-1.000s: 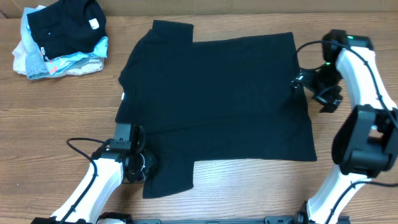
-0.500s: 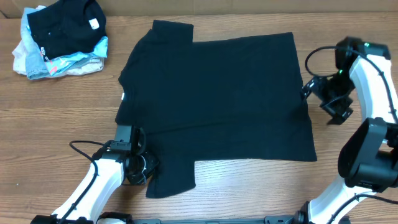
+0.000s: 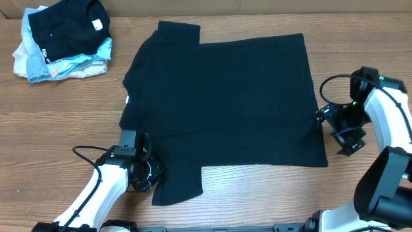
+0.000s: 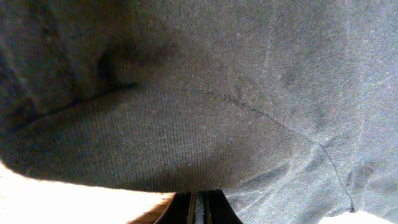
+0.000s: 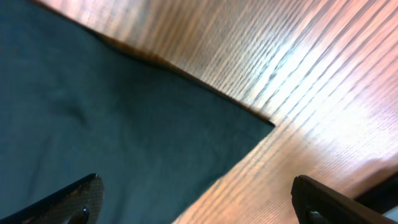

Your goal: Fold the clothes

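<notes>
A black T-shirt [image 3: 225, 103] lies spread flat across the table's middle. My left gripper [image 3: 149, 173] is at its near-left sleeve and is shut on the sleeve's edge; in the left wrist view the black cloth [image 4: 199, 93] fills the frame and the jaws [image 4: 198, 214] pinch it at the bottom. My right gripper [image 3: 329, 125] is open just off the shirt's right edge, near its near-right corner. In the right wrist view the shirt's corner [image 5: 124, 137] lies between the spread fingertips [image 5: 68, 202], with bare wood to the right.
A pile of clothes [image 3: 61, 38] with a folded black garment on top sits at the far left corner. Bare wood table [image 3: 51, 142] surrounds the shirt. Cables trail from both arms.
My right gripper has moved toward me along the shirt's right edge, from about its middle down to the near-right corner. The left gripper and sleeve have shifted slightly.
</notes>
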### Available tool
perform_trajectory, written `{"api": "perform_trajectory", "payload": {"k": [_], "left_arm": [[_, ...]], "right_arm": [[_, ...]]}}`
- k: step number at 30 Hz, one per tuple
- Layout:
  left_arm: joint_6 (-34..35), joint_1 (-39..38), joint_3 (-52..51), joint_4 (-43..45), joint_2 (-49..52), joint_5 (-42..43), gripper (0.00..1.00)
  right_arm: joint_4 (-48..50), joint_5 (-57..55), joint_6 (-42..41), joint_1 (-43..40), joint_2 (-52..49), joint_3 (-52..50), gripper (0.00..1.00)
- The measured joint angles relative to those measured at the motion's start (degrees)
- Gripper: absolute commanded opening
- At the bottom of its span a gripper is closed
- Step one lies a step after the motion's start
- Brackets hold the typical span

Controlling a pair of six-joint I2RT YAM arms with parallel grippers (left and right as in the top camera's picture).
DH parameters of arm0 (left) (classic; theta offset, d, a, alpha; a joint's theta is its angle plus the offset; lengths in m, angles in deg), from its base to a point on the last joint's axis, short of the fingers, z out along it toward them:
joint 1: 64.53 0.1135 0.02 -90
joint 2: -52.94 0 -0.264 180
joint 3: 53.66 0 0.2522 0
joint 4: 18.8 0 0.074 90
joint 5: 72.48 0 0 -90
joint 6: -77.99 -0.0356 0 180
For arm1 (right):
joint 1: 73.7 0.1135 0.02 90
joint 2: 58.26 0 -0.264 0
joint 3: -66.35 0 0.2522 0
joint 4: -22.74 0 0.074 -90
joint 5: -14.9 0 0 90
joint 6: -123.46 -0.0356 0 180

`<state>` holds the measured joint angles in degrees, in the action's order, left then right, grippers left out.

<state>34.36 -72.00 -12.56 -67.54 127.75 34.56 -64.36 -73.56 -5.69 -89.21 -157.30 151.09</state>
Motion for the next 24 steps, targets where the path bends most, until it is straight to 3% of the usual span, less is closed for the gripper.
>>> {"api": "perform_trajectory", "payload": {"k": [7, 16, 19, 21, 22, 24], "left_arm": [[0.00, 0.00, 0.00, 0.00, 0.00, 0.00, 0.04], [0.00, 0.00, 0.00, 0.07, 0.00, 0.00, 0.04], [0.00, 0.00, 0.00, 0.09, 0.00, 0.00, 0.04], [0.00, 0.00, 0.00, 0.11, 0.00, 0.00, 0.04], [0.02, 0.00, 0.00, 0.13, 0.00, 0.00, 0.04], [0.00, 0.00, 0.00, 0.15, 0.00, 0.00, 0.04]], "right_arm": [[10.27, 2.78, -2.95, -1.68, -0.11, -10.43, 1.00], [15.30, 5.16, -3.45, -4.11, -0.11, -16.09, 0.99], [15.72, 5.42, -3.52, -4.13, -0.11, -16.11, 0.86], [16.13, 5.55, -3.21, -4.13, -0.11, -16.11, 0.56], [16.26, 5.55, -3.28, -4.11, -0.11, -16.11, 0.49], [16.24, 5.57, -3.78, -4.13, -0.11, -16.15, 0.50]]}}
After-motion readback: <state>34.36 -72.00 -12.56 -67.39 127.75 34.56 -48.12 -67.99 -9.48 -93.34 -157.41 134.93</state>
